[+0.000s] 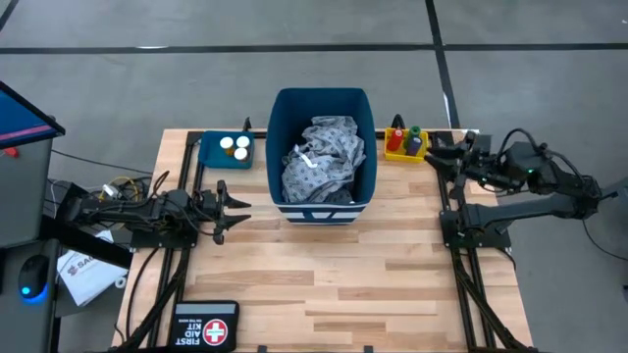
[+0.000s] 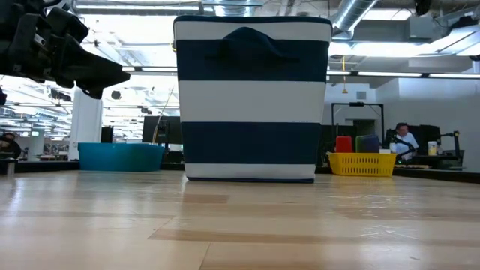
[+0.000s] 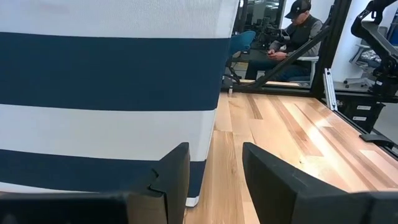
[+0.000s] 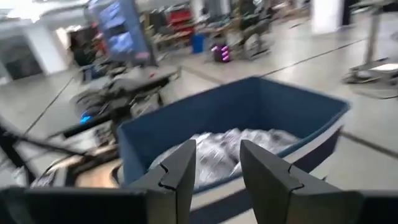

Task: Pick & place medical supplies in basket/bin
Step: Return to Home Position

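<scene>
The gown [image 1: 324,159] lies in the blue bin [image 1: 324,96]. The left gripper [image 1: 232,208] hovers left of the bin, fingers apart and empty. The right gripper [image 1: 438,159] hovers right of it, likewise.

Light plank table [image 1: 343,284] stands on a grey concrete floor [image 1: 196,78] crossed by dark lines. Open workshop beyond: exposed ceiling ducts [image 2: 360,15], bright overhead lighting, white pillar [image 2: 86,124]. Two people sit beyond the table's far edge.

Open lab: ceiling ducts [image 2: 367,11], monitors [image 4: 121,28]
</scene>
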Robot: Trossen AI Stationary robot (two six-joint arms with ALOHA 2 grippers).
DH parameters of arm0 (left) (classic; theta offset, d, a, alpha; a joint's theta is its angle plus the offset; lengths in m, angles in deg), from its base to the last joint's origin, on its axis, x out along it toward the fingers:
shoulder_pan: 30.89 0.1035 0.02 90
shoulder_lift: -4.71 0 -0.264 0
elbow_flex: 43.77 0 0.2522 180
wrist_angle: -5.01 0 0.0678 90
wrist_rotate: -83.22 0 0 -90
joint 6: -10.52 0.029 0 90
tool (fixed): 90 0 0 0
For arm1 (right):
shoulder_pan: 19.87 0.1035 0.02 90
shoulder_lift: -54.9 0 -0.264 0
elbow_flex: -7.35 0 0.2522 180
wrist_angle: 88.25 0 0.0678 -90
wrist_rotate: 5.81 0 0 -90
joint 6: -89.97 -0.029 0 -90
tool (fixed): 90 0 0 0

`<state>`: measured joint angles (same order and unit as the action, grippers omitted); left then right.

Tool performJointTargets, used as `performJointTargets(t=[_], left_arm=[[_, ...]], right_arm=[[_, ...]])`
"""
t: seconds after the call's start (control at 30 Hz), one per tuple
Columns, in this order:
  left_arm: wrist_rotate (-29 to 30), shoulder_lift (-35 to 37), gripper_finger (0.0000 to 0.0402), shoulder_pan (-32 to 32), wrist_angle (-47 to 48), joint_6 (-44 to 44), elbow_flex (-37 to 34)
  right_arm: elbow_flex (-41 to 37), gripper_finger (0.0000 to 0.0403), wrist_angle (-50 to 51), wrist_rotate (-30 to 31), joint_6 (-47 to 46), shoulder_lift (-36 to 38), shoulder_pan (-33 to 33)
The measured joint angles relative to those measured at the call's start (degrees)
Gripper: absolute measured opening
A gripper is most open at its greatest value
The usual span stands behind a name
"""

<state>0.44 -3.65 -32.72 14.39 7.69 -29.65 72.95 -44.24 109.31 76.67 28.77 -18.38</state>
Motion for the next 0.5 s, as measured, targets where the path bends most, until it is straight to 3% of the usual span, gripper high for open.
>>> performJointTargets(t=[0.23,0.5], left_arm=[[-0.02,0.0,0.014,0.0,0.0,0.0,0.0],[-0.02,0.0,0.014,0.0,0.0,-0.02,0.0]], right_arm=[[-2.48,0.0123,1.95,-11.77,1.73,4.39,0.0],[-16.13,0.0123,-7.94,-24.38,1.49,17.99,0.0]])
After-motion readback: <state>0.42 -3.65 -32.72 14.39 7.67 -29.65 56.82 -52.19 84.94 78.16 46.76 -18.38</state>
